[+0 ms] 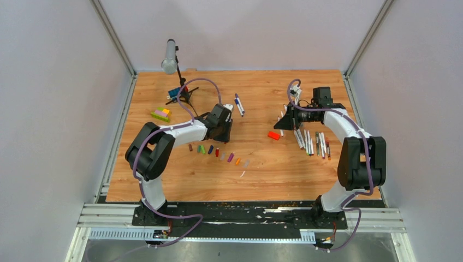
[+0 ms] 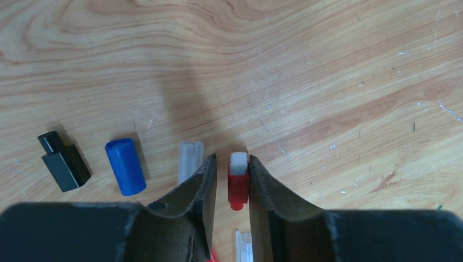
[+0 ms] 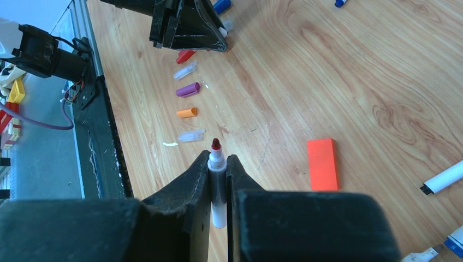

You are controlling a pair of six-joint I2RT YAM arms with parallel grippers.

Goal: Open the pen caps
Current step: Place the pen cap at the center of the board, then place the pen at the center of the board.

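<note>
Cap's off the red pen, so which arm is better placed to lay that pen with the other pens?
Right. Its gripper holds the red pen, and the other pens lie just beside it.

The left hand [image 2: 232, 164] is covering most of a clear cap [image 2: 244, 246]; the picture edge is cutting off a white pen [image 3: 445, 179].

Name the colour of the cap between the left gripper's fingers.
Red cap, clearest in left wrist view.
</note>
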